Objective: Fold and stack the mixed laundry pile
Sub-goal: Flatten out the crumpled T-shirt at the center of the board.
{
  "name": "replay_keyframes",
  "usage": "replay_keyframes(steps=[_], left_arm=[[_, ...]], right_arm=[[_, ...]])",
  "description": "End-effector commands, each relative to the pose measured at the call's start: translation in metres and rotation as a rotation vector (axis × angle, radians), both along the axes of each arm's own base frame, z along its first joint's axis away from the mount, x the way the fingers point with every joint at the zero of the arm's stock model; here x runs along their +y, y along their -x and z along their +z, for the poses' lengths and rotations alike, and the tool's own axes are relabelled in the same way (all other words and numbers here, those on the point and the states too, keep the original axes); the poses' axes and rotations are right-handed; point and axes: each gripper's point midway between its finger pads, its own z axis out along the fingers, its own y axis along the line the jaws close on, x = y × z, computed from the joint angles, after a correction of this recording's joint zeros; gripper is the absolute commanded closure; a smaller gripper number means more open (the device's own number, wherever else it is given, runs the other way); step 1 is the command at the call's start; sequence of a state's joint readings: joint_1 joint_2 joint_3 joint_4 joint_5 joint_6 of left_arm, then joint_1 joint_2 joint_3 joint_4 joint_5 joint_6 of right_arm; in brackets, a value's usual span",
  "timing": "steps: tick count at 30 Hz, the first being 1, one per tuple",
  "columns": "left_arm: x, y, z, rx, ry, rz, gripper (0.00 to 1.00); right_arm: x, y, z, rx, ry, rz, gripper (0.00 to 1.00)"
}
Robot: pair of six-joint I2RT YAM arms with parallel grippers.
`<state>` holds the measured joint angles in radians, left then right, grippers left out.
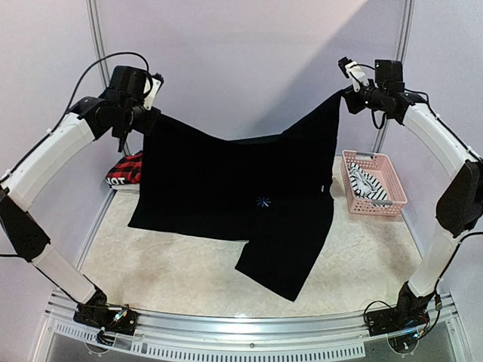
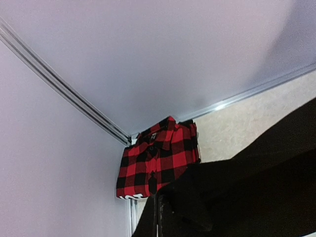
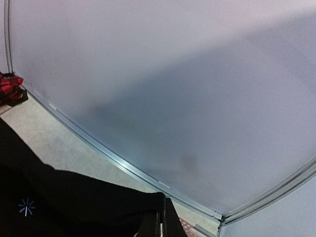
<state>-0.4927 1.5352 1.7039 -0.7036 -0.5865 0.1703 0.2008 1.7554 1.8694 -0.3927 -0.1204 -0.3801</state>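
Spreading the large black T-shirt [image 1: 241,181] in mid-air ahead of the fold. Pinched at one upper corner by the left gripper [image 1: 147,113] and at the other by the right gripper [image 1: 349,94], both clamped tight on the cloth. Stretched between the two, sagging in the middle, with the lower part trailing down and seemingly resting on the table [image 1: 166,264]. Judged to be the opening-out step for this garment, with the folding itself not yet begun. Calling next, most likely, for lowering both corners evenly and laying the shirt flat, without letting the hanging part bunch underneath. Red-and-black plaid piece [image 1: 128,170] lying folded at the far left corner, below the left gripper and apart from it. Black-and-white striped tank top [image 1: 367,185] sitting in the pink basket [image 1: 377,210] at the right, below the right gripper and well clear of it.
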Motion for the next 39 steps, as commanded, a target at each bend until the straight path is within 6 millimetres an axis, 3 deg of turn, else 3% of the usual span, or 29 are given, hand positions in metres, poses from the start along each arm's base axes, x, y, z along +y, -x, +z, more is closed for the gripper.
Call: replay_keyframes(steps=[1,6,9,13,19,22,29,30,32,34,37,39], left_arm=[[-0.002,0.042,0.102,-0.217,0.148,-0.050,1.00],[-0.008,0.092,0.168,-0.354,0.175,-0.134,1.00],[-0.007,0.123,0.199,-0.433,0.173,-0.170,1.00],[-0.004,0.167,0.233,-0.546,0.192,-0.252,1.00],[0.004,0.221,0.262,-0.634,0.270,-0.434,1.00],[0.007,0.246,0.271,-0.658,0.359,-0.550,1.00],[0.020,0.276,0.304,-0.694,0.428,-0.663,1.00],[0.022,0.277,0.310,-0.708,0.418,-0.661,1.00],[0.025,0.276,0.323,-0.741,0.391,-0.644,1.00],[0.025,0.269,0.330,-0.756,0.349,-0.608,1.00],[0.020,0.248,0.328,-0.755,0.253,-0.508,1.00],[0.013,0.228,0.315,-0.727,0.146,-0.424,1.00]], right_arm=[[-0.010,0.040,0.105,-0.189,-0.089,-0.008,1.00],[-0.006,0.104,0.176,-0.313,-0.146,0.084,1.00],[-0.006,0.161,0.218,-0.396,-0.158,0.158,1.00],[-0.006,0.221,0.256,-0.464,-0.164,0.235,1.00],[-0.008,0.319,0.309,-0.625,-0.201,0.352,1.00],[-0.009,0.361,0.321,-0.684,-0.209,0.409,1.00],[-0.018,0.454,0.358,-0.874,-0.246,0.489,1.00],[-0.019,0.461,0.365,-0.908,-0.249,0.491,1.00],[-0.021,0.457,0.377,-0.946,-0.258,0.480,1.00],[-0.022,0.443,0.384,-0.964,-0.261,0.460,1.00],[-0.016,0.396,0.379,-0.911,-0.252,0.453,1.00],[-0.011,0.355,0.366,-0.837,-0.238,0.434,1.00]])
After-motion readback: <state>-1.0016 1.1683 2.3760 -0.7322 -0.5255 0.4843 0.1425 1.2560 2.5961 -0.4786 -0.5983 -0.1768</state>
